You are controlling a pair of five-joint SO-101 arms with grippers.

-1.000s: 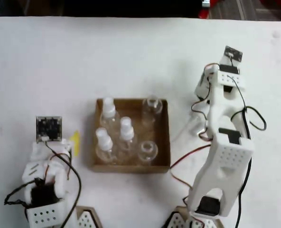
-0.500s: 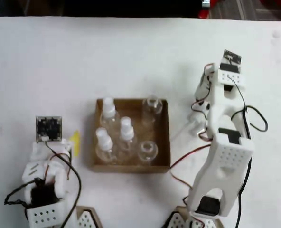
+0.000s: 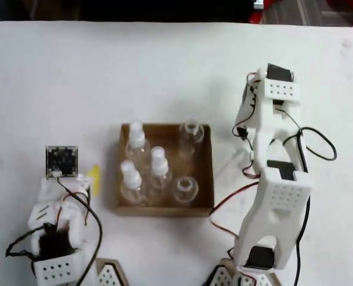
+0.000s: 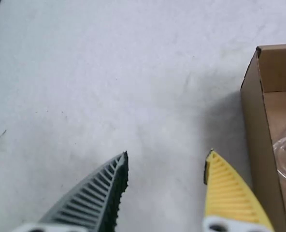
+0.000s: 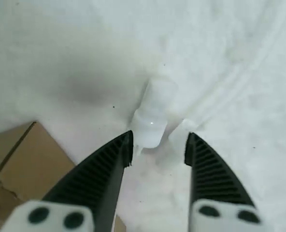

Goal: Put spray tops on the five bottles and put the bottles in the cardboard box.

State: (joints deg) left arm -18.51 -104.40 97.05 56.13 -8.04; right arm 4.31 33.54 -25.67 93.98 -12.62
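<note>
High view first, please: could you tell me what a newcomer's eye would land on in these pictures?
The cardboard box at the table's middle holds five clear bottles: three wear white spray tops, two stand open-necked. Right of the box, the right gripper hovers with fingers open over a loose spray top lying on the table.

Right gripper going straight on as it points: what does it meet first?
Most likely the white spray top lying on the table, just ahead of the open right gripper; depth is unclear.
</note>
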